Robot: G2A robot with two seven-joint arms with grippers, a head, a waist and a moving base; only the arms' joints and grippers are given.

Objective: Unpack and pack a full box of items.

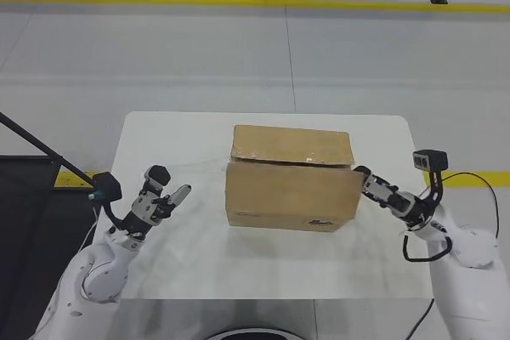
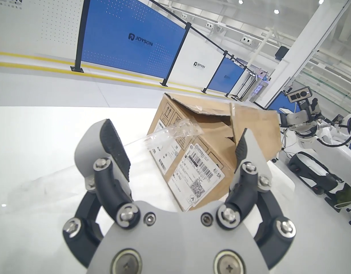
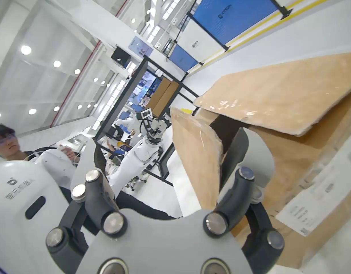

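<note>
Watching the cardboard box at the middle of the counter, I have my left jaws spread and empty off its 9 o'clock end, my right jaws apart astride the raised flap at 3 o'clock. Stiff but worn board, likely heavy: I'd pinch flaps near their creases.

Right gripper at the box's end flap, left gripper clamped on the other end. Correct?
No: the left gripper is open, short of the cardboard box and not touching it, per the top view. The right gripper is at the end flap.
</note>
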